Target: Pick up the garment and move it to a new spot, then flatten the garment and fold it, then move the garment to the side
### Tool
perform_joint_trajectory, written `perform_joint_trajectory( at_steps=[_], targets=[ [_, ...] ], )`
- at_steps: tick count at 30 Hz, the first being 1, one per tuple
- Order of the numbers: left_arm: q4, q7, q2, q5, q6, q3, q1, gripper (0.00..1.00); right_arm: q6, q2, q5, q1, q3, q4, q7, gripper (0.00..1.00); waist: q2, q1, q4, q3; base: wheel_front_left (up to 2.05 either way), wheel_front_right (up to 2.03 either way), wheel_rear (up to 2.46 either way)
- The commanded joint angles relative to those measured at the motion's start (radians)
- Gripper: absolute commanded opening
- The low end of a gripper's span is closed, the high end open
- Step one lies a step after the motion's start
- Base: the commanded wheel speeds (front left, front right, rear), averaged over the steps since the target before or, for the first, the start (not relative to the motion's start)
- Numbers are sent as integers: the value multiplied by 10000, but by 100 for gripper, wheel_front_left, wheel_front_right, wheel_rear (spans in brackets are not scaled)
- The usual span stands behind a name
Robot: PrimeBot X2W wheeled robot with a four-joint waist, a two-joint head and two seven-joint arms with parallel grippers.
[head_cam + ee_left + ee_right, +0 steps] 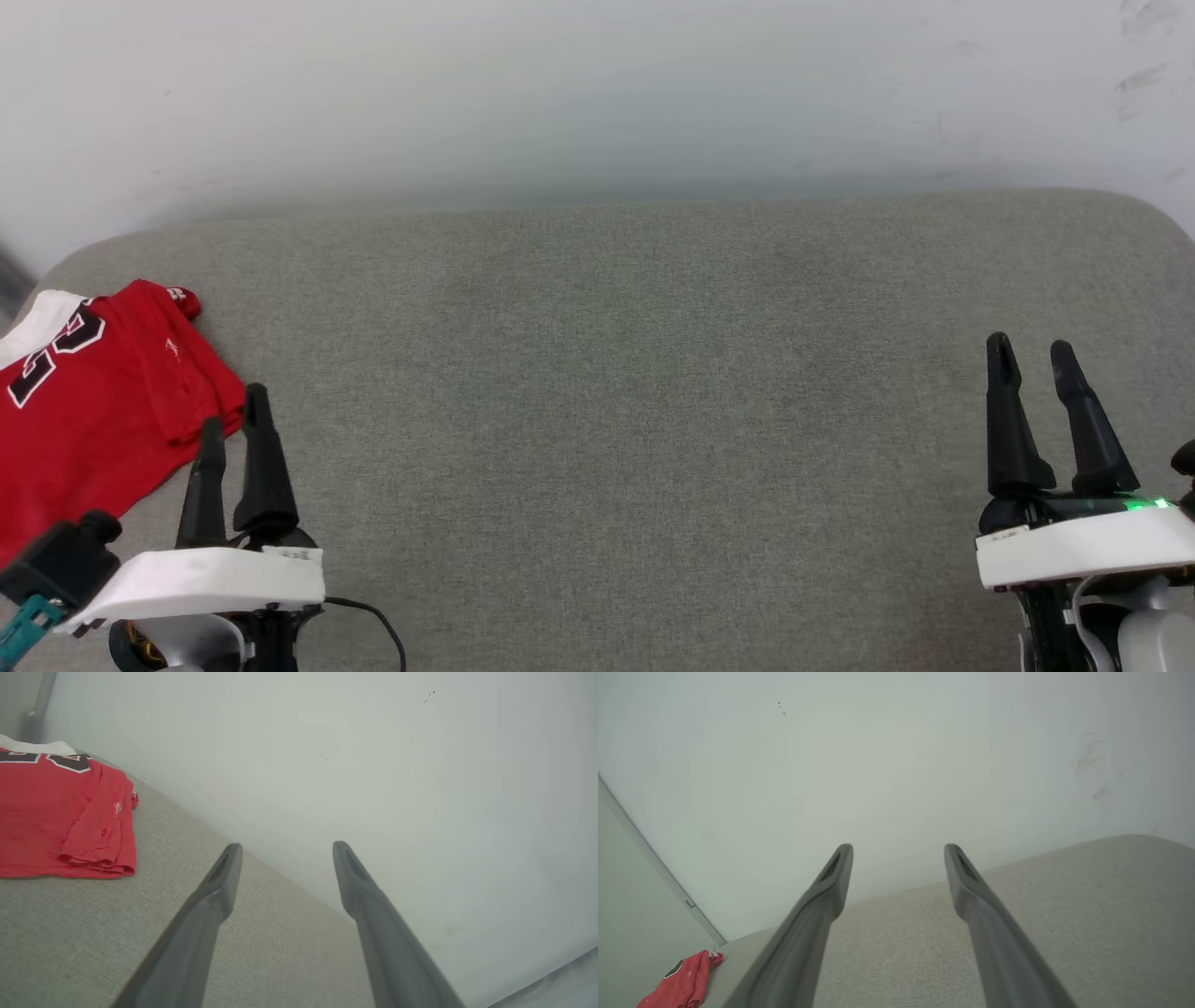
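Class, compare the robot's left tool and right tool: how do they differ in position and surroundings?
The left tool sits beside the red garment; the right tool hangs over bare grey cushion, far from it. In the head view, the left tool's gap looks narrower than the right tool's. Both are open and hold nothing.

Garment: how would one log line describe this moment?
garment folded, far left; left gripper jaws open, empty; right gripper jaws open, empty

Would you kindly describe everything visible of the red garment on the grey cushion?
The garment is a red, soft-looking jersey, folded into a layered stack, with a white patch and black white-outlined numerals on top. It lies at the left end of the grey cushion, partly cropped. The open left gripper sits beside it, not touching.
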Motion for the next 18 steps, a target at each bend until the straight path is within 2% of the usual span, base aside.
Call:
perform_joint_trajectory(
  at_steps=[1,4,8,13,18],
  targets=[
    [-250,-95,37,474,-41,-156,5,100,20,-21,-428,-229,86,-240,-88,100,0,0,-1,6,0,0,0],
    [-401,-182,39,1422,-5,-506,75,100,20,-22,-973,-195,188,-366,-179,100,0,0,-8,20,0,0,0],
    [-459,-295,47,2388,409,-984,155,100,21,-22,-1655,-186,247,-509,-298,100,0,0,-36,41,0,0,0],
    [-385,-429,298,2958,594,-1719,245,100,22,-22,-2607,-64,334,-458,-424,100,0,0,-49,46,0,0,0],
    [-308,-559,451,3440,771,-1987,336,100,21,-22,-3417,1,442,-487,-559,100,0,0,-74,57,0,0,0]
  ],
)
